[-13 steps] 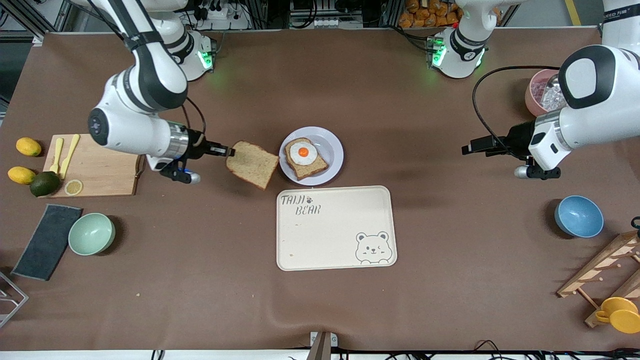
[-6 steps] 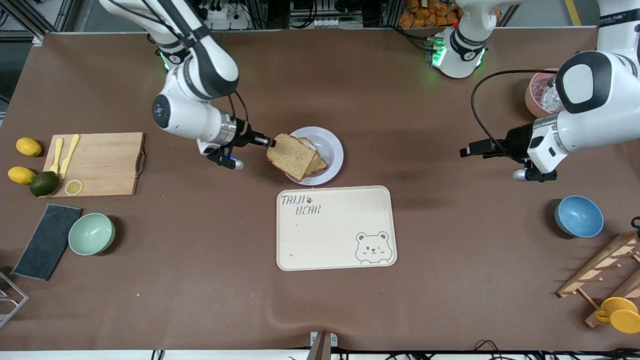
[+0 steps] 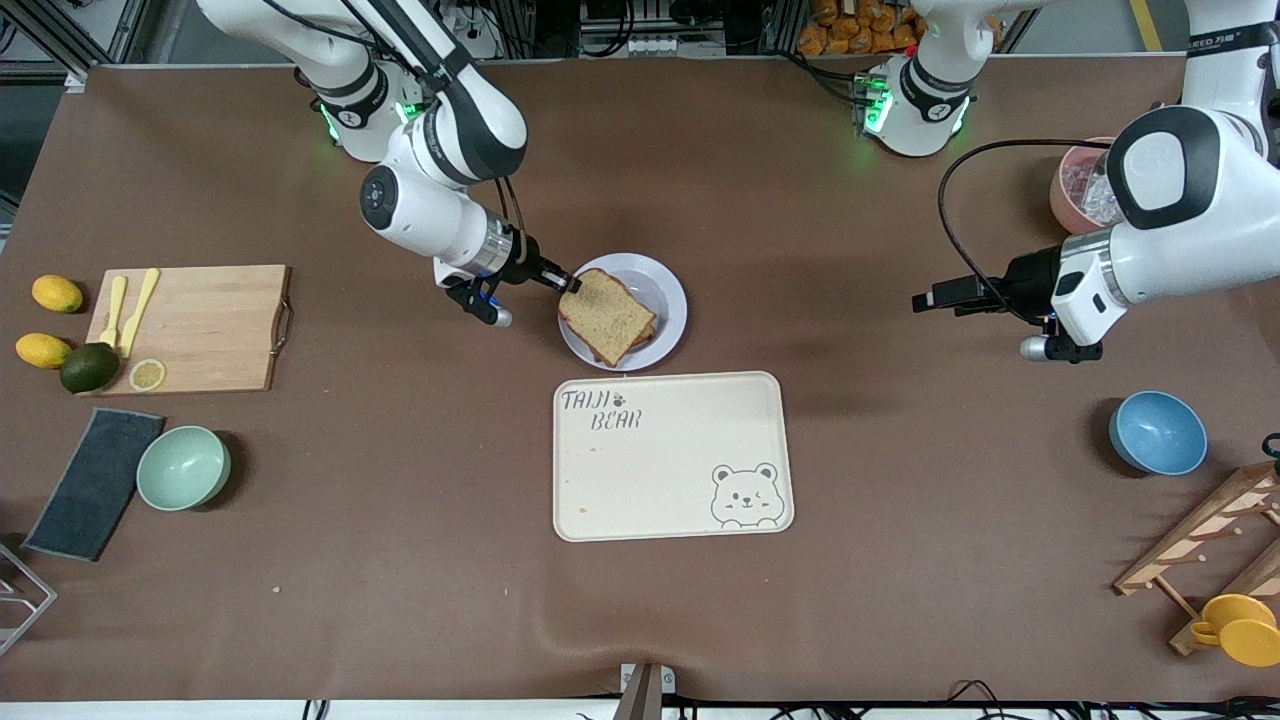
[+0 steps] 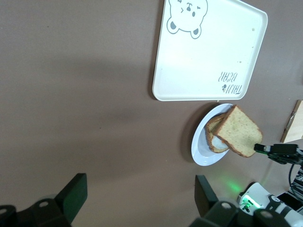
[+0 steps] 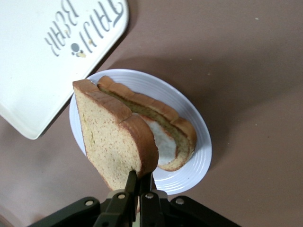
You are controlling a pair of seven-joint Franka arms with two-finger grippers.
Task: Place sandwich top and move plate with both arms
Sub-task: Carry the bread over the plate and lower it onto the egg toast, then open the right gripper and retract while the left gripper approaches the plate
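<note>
While the sandwich top (image 3: 606, 315) hangs tilted over the plate (image 3: 662, 288), I see its raised edge pinched in the right claw (image 3: 568, 283), whose fingers are clamped tight on the crust. Under it lies the egg-topped slice (image 5: 163, 137), mostly covered, flat on the plate. That plate sits near the middle of the table (image 3: 900, 560), somewhat closer to the edge where the arm bases stand, just beside the cream bear tray (image 3: 672, 456), which lies nearer to the front camera. My left claw (image 3: 925, 300) hovers over bare table toward the left arm's end, well apart from the plate, its fingers spread wide and holding nothing; that arm waits.
</note>
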